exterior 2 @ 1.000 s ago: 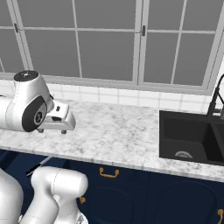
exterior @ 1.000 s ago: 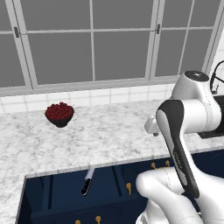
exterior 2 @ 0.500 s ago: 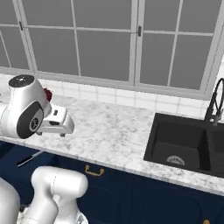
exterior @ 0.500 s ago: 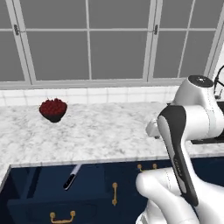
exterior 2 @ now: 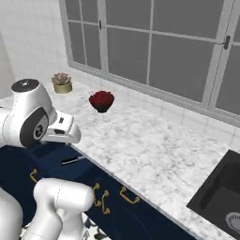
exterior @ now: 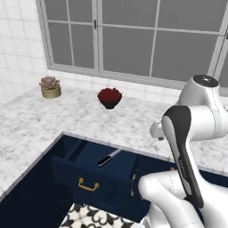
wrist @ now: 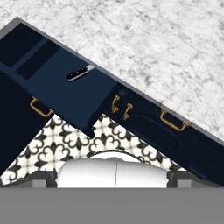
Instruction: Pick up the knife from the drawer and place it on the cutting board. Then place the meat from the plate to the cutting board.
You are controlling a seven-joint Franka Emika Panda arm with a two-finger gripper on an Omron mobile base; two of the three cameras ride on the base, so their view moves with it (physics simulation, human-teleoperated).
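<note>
Inside open drawer (exterior: 91,171), knife (exterior: 108,157)

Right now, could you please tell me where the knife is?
The knife lies inside the open drawer, below the counter edge, in front of the red bowl.

You can count one knife (exterior: 109,157), lying in one open drawer (exterior: 89,171). On the table (exterior: 31,129) you have one dark bowl of red fruit (exterior: 109,97) and one small potted plant (exterior: 50,87).
</note>
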